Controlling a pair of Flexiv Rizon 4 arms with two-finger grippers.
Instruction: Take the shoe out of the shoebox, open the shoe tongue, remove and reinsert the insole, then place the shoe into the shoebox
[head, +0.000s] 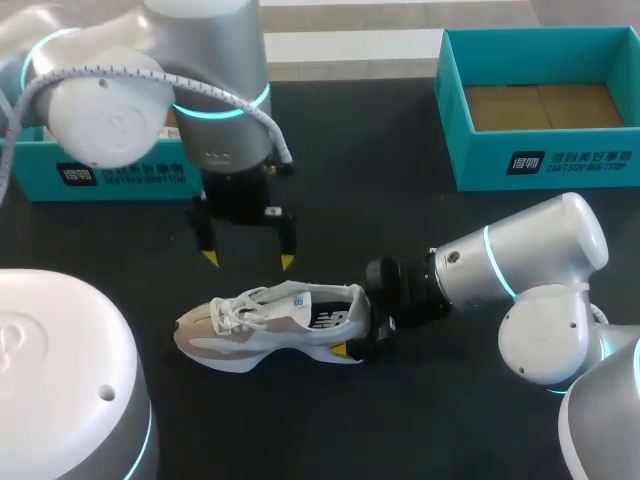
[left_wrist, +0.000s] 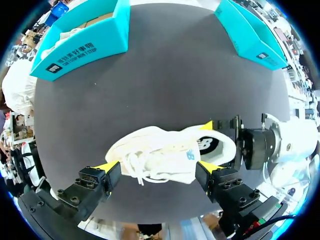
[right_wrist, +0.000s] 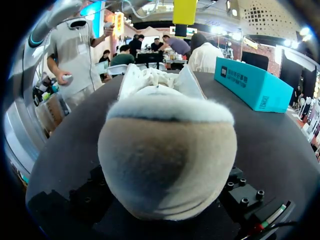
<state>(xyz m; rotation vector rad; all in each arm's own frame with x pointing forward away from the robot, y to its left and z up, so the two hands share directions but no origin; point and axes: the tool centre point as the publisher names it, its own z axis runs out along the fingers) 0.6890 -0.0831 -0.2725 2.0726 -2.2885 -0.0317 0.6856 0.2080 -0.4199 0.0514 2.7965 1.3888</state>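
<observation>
Shoe (head: 275, 325) is out of the box, standing on its sole on the black table (head: 400, 200). Toe points to my left, heel to my right.

Right jaws closed on the heel from both sides. The near yellow fingertip (head: 340, 350) presses at the sole edge. The far one (left_wrist: 207, 125) sits against the heel's other flank in the left wrist view. The right wrist view is filled mostly by the heel, and the fingers are hidden there.

Just beyond the shoe, the left jaws hang above the table, spread wide, holding nothing. Their fingertips (head: 210, 258) are clear of the upper. In the left wrist view the laces (left_wrist: 142, 162) lie under and between the two open fingers, untouched.

Judged step: taking-out done, opening the tongue in hand. The next move likely calls for the left jaws to descend onto the laced throat and pinch the tongue, a narrow target. The right jaws would pin the heel so the shoe does not tip.

Far side: open teal shoebox (head: 540, 165) at far right, its cardboard floor showing. A second teal box (head: 100, 175) sits far left, partly behind the left arm (head: 200, 60).
</observation>
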